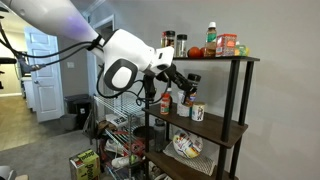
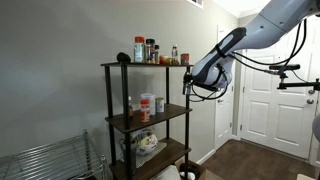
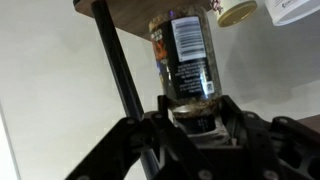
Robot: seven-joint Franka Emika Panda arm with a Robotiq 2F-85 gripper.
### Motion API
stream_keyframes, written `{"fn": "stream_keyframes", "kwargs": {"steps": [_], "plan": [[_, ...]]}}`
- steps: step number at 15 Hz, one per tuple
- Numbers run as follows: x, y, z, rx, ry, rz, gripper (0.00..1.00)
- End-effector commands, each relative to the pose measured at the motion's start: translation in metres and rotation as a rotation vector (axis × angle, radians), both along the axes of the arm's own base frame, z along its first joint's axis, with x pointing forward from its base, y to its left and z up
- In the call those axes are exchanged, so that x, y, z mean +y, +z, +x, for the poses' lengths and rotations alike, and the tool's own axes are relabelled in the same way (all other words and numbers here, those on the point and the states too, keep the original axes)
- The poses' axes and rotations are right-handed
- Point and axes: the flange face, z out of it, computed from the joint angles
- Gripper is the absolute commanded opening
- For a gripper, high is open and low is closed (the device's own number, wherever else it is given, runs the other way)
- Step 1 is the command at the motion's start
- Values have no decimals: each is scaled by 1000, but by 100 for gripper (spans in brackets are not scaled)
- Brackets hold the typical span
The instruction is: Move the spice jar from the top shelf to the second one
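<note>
Here the end effector (image 3: pixel 197 112) clasps the dark-labelled spice jar (image 3: pixel 186 55).

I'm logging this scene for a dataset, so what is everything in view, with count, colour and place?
Shelf unit: one, dark, against the wall.
Spice jar: one, dark with a barcode label, at the second shelf.
Jars and bottles: several, mixed colours, top shelf; count unclear.
Box: one, orange-red, top shelf.
Can: one, white, second shelf.
Bowl: one, pale, third shelf.
Wire rack: one, metal, beside the shelves.
Doors: at least two, white.
Arm: one, white.
Gripper: one, black, closed on the jar's cap.
</note>
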Motion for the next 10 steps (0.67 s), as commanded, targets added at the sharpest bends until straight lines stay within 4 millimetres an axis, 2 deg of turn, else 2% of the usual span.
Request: {"fn": "stream_keyframes", "kwargs": {"steps": [1,3,5,6,9,10], "plan": [[-1,31,3,-45,-3,-63,29],[0,42,4,-54,4,-101,29],[4,44,4,-46,20,-142,29],[8,37,3,-26,38,-158,29],[31,-6,5,50,118,-164,29],[37,-13,5,70,139,-162,29]]}}
